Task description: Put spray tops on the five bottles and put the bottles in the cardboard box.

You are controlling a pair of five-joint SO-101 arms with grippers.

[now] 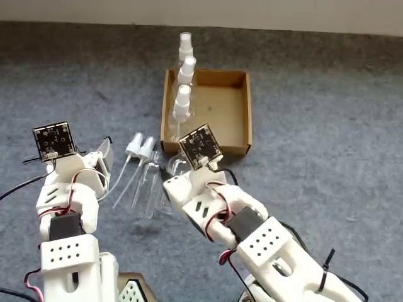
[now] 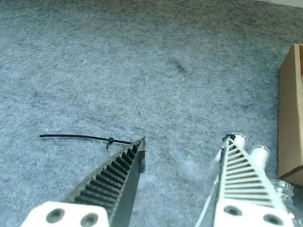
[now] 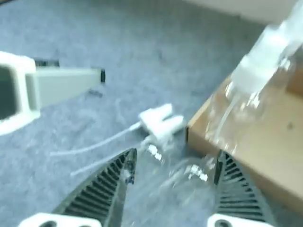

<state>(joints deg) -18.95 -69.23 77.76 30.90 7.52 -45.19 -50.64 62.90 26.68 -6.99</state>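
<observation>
Three topped bottles (image 1: pixel 182 104) stand in the cardboard box (image 1: pixel 247 113). Two bare bottles (image 1: pixel 153 180) and two spray tops (image 1: pixel 140 145) lie just beside the box. The right fingers (image 3: pixel 105 188) are open and empty above a bare bottle. The left fingers (image 2: pixel 118 174) are open and empty. Next, I think: grip that bottle, then fetch a top.

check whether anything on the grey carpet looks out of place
A thin black cable tie lies loose on the grey carpet just ahead of the open left gripper; it belongs to no bottle or spray top. The two white spray tops lying beside the lidless clear bottles are simply not fitted yet.
</observation>
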